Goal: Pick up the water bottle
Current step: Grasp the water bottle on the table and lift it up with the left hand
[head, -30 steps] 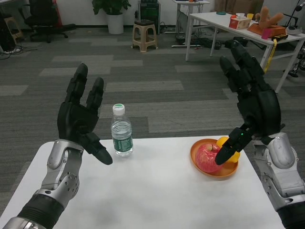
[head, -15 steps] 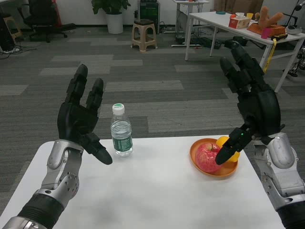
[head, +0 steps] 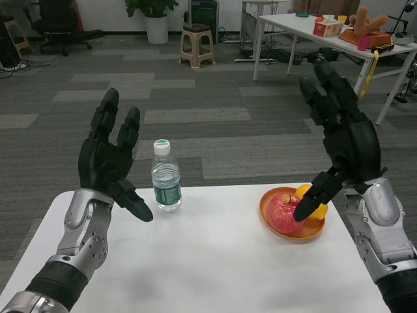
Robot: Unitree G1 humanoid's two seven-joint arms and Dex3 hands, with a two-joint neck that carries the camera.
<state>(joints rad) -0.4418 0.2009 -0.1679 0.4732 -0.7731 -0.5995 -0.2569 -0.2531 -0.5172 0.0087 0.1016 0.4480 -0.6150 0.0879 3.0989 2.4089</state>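
Water bottle [head: 166,177] upright, far-left on desk [head: 208,261], just right of left robot hand [head: 109,156], fingers spread, empty. Right robot hand [head: 342,140] spread, empty. Bottle likely light, thin-walled, slippery: grip mid-body at label.

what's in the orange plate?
On the orange plate: a red apple and a yellow fruit behind it. The right hand covers part of the yellow fruit, so its kind can't be told.
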